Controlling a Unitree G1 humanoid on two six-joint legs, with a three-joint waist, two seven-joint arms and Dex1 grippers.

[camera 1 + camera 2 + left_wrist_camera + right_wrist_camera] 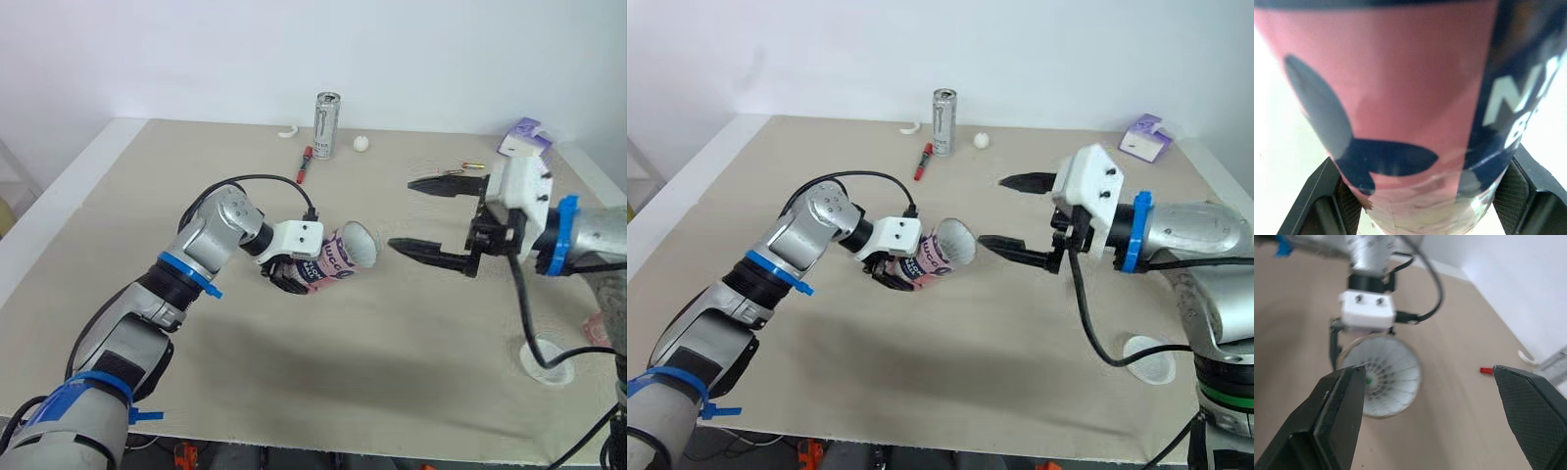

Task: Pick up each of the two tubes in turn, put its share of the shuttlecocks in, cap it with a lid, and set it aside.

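Left gripper [292, 276]: clamped tight on the pink tube [343, 257], one finger on each side.
Tube: tipped on its side over the middle of the desk [294, 372]. Its open end faces the right gripper.
Inside the tube: the white feathers of a shuttlecock [1386, 377] show.
Right gripper [400, 213]: fingers wide apart, holding nothing. It is just beside the tube's open end, not touching it.
Lid [1149, 358]: white and round, flat on the desk near the right edge.
Back of the desk: a silver can [327, 125] stands up, with a red pen [305, 164] and a small white ball [361, 144] near it. A purple box [1144, 137] sits in the right corner.
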